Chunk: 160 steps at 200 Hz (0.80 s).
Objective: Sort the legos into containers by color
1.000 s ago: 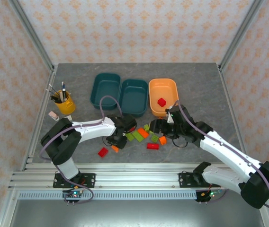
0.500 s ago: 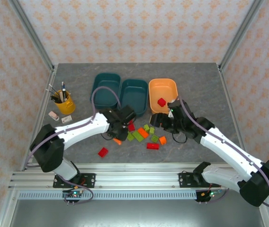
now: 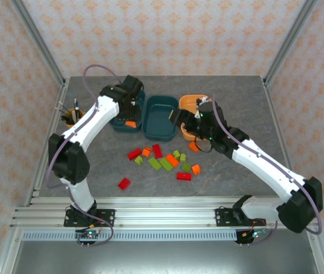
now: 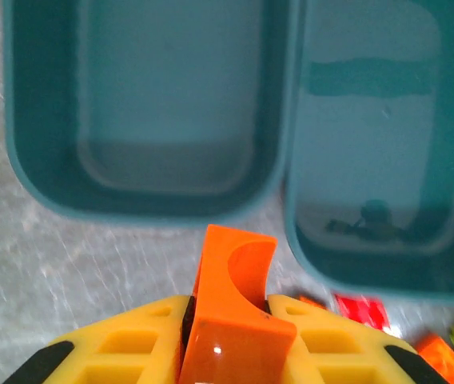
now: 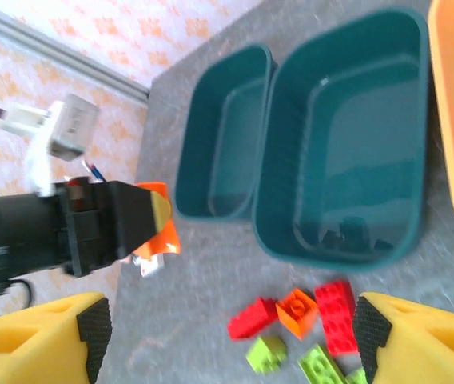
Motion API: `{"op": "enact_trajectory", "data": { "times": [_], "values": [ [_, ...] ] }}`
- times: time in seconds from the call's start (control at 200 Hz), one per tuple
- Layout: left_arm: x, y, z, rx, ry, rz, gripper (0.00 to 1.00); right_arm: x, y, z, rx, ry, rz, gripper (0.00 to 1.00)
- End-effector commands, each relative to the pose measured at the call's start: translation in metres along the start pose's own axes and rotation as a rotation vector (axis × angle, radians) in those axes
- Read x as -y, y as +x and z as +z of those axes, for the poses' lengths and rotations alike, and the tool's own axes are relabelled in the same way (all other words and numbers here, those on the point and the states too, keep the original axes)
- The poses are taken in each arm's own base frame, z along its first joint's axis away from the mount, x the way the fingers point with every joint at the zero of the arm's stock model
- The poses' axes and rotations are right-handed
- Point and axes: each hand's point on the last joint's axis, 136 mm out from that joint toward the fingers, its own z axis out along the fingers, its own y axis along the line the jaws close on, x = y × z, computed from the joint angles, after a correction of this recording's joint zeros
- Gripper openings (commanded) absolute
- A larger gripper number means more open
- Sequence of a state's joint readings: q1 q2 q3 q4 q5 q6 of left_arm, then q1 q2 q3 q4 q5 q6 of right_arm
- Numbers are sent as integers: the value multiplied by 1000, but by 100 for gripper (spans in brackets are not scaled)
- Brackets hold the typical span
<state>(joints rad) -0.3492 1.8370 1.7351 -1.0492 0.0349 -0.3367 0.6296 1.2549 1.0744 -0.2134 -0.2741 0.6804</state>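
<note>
My left gripper [image 3: 129, 121] is shut on an orange wedge brick [image 4: 231, 312], held well above the table at the near rim of the left teal tub [image 4: 147, 104]. That tub and the middle teal tub [image 3: 161, 117] look bare inside. My right gripper [image 5: 231, 332] is open with nothing between its fingers, and hovers over the gap between the middle teal tub and the orange tub [image 3: 202, 101]. Red, orange and lime legos [image 3: 166, 164] lie scattered on the table in front of the tubs. A lone red brick [image 3: 124, 183] sits nearer the front.
A yellow cup with pens [image 3: 71, 118] stands at the left, partly behind my left arm. My right arm crosses the orange tub and hides much of it. Metal frame posts rise at both back corners.
My left gripper has lifted the orange brick off the pile and carried it back and left to the left teal tub. My right gripper has moved back from the pile toward the tubs.
</note>
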Motion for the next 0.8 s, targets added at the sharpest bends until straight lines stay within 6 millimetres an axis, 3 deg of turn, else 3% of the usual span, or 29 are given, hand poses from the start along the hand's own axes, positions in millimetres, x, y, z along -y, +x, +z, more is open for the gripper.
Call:
{"op": "enact_trajectory", "data": {
  "times": [0.0, 0.145, 0.305, 0.425, 0.56, 0.701, 0.796],
  "values": [
    [-27, -18, 26, -50, -76, -9, 18, -19, -32, 14, 84, -41, 35, 82],
    [-34, -40, 64, -86, -85, -26, 18, -15, -33, 41, 24, -24, 83, 87],
    [-37, -44, 108, -148, -120, -18, 19, 1, -26, 64, -64, 37, 124, 88],
    [-36, -42, 128, -177, -121, -23, 24, 6, -24, 70, -80, 48, 131, 88],
    [-35, -44, 128, -171, -115, -33, 49, 12, -21, 73, -99, 66, 126, 88],
    [-33, -55, 110, -127, -99, -54, 61, 18, -17, 71, -121, 101, 90, 88],
    [-30, -63, 90, -83, -74, -85, 62, 22, -15, 67, -128, 124, 55, 86]
  ]
}}
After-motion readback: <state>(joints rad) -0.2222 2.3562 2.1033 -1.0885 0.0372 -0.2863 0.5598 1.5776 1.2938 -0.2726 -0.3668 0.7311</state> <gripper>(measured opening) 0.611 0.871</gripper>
